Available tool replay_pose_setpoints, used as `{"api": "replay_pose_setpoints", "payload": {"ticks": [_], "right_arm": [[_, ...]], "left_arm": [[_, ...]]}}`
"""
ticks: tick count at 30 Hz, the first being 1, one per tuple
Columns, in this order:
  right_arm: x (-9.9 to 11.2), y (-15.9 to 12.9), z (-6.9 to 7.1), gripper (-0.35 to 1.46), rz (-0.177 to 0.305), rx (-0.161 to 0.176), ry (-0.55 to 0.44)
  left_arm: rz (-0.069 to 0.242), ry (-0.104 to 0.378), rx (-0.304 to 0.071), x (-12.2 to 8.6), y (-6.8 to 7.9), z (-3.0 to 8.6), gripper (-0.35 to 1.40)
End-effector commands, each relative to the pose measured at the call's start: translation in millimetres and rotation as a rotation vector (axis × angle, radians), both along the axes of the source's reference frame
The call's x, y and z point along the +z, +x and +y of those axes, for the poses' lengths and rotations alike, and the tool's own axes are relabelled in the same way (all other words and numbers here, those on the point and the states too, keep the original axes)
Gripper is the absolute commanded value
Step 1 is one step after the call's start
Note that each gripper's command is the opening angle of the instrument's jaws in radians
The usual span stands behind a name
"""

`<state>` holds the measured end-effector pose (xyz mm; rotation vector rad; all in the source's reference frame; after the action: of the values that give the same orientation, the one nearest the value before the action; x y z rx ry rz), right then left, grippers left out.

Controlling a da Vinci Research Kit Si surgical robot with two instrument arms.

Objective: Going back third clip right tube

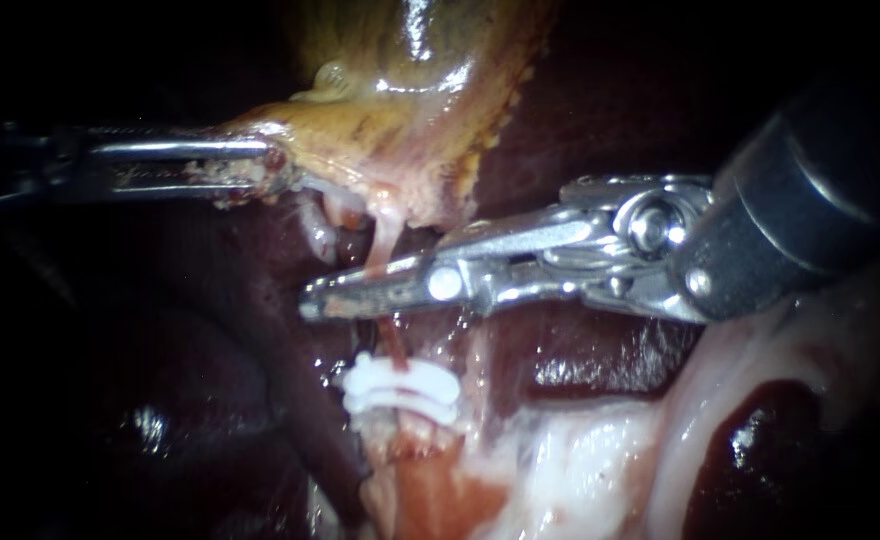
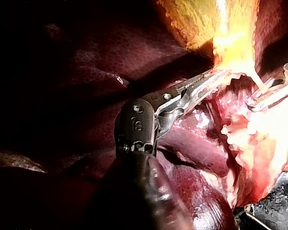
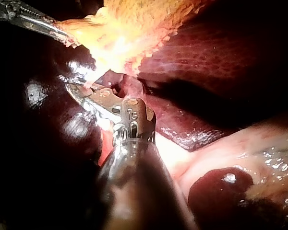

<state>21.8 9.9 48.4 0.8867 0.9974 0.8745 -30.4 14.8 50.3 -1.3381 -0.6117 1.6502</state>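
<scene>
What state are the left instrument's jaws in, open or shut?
Shut on the gallbladder: both jaws of the left instrument clamp its yellowish edge, with no gap showing between them.

Dark red liver, yellowish gallbladder, pale glistening tissue below

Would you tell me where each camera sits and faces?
Endoscope: close to tissue, facing the clips on the tube; left instrument and right instrument enter from opposite sides.
Left wrist: on its arm, looking along its shaft at the gallbladder.
Right wrist: likewise, along its own shaft.
Both wrist views share the gallbladder.
</scene>
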Motion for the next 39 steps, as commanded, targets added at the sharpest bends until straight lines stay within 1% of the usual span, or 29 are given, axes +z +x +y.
{"api": "replay_pose_setpoints", "payload": {"ticks": [1,3,5,6,9,10,12,15,17,18,19,23,27,30,32,35,39], "right_arm": [[0.1,0.1,0.0,-0.35,0.011,0.005,-0.004],[0.6,0.4,0.0,0.00,0.035,0.007,-0.037],[1.3,0.6,-0.2,0.22,0.041,0.008,-0.051],[1.8,0.7,-0.3,0.29,0.041,0.008,-0.054],[4.0,0.6,-0.5,0.41,0.047,-0.004,-0.101],[4.8,0.6,-0.5,0.42,0.051,-0.011,-0.119],[6.6,0.3,-0.4,0.45,0.052,-0.014,-0.142],[8.7,-0.2,-0.1,0.47,0.054,-0.018,-0.176],[9.5,-0.6,0.1,0.48,0.062,-0.025,-0.211],[9.8,-0.8,0.3,0.48,0.067,-0.037,-0.238],[9.9,-1.0,0.4,0.49,0.067,-0.038,-0.250],[9.8,-1.7,0.3,0.50,0.076,-0.061,-0.337],[8.9,-3.3,-0.5,0.50,0.106,-0.101,-0.437],[7.9,-5.3,-1.4,0.50,0.135,-0.137,-0.526],[7.2,-7.0,-2.0,0.50,0.145,-0.151,-0.578],[6.3,-9.3,-2.7,0.50,0.162,-0.171,-0.629],[5.5,-11.9,-3.4,0.50,0.170,-0.198,-0.664]], "left_arm": [[0.000,0.000,0.000,0.0,0.0,0.0,-0.35],[0.000,0.000,0.000,0.0,0.0,0.0,-0.35],[0.000,0.000,0.000,0.0,0.0,0.0,-0.35],[0.000,0.000,0.000,0.0,0.0,0.0,-0.35],[0.000,0.000,0.000,0.0,0.0,0.0,-0.35],[0.000,0.000,0.000,0.0,0.0,0.0,-0.35],[0.000,0.000,0.000,0.0,0.0,0.0,-0.35],[0.000,0.000,0.000,0.0,0.1,0.0,-0.35],[0.000,0.000,0.000,0.0,0.1,0.0,-0.35],[0.000,0.000,0.000,0.0,0.1,0.0,-0.35],[0.000,0.000,0.000,0.0,0.1,0.0,-0.35],[0.000,0.000,0.000,0.0,0.1,0.0,-0.35],[0.000,0.000,0.001,0.0,0.2,-0.1,-0.35],[-0.001,0.000,0.001,0.0,0.3,-0.1,-0.35],[-0.001,0.000,0.001,0.0,0.3,-0.1,-0.35],[-0.001,0.000,0.002,0.0,0.3,-0.1,-0.35],[-0.001,0.000,0.002,0.0,0.3,-0.1,-0.35]]}}
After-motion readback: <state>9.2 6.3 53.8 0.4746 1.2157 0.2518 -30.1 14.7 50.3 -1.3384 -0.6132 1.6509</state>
